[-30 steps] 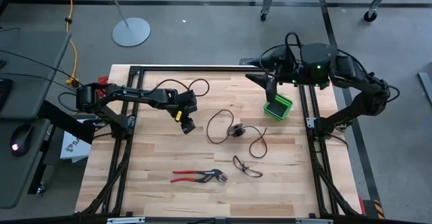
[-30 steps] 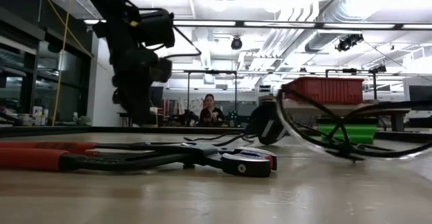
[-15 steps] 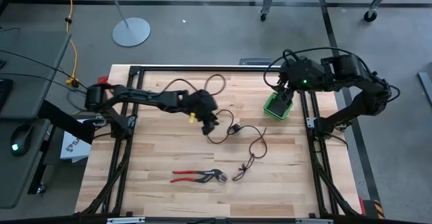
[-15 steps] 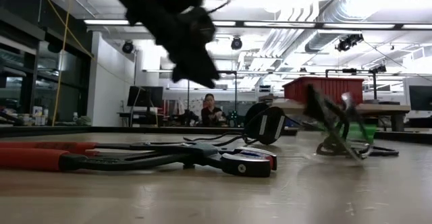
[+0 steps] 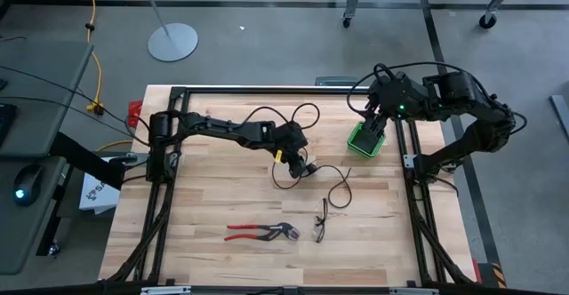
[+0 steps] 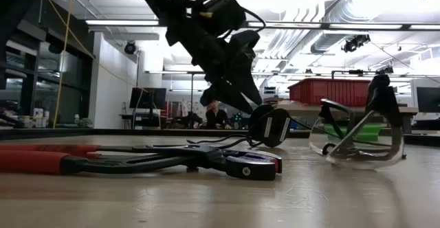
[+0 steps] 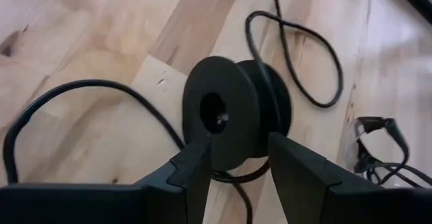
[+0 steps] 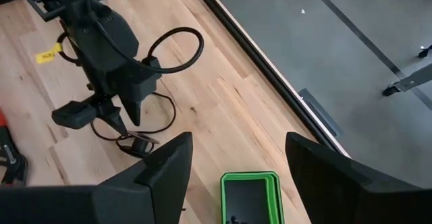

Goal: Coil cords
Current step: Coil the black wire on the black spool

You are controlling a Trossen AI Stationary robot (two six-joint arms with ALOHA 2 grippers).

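Note:
A thin black cable (image 5: 283, 178) lies in loose loops at the table's middle, running to a small black reel (image 5: 311, 169) that rests on the wood. The reel also shows in the left wrist view (image 7: 226, 109) and in the low view (image 6: 271, 126). My left gripper (image 5: 300, 160) is open and tilted down, with its fingertips (image 7: 199, 153) on either side of the reel's near rim. My right gripper (image 5: 377, 124) is open and empty above a green bin (image 5: 365, 141) at the right. My left gripper stands open, slanting down from the table's left, with its fingers beside the reel's near rim (image 7: 209, 140). I cannot tell whether they touch it. The reel rests on the table.
Red-handled pliers (image 5: 260, 233) lie near the front edge. Black-framed safety glasses (image 5: 322, 229) stand to their right and show upright in the low view (image 6: 350, 137). A second cable loop (image 5: 340, 188) lies right of the reel. The table frame's black rails run along both sides.
My left gripper has gone toward the table's right edge, to the reel. My right gripper has moved right, over the green bin, then kept still. The safety glasses have turned about and now stand upright.

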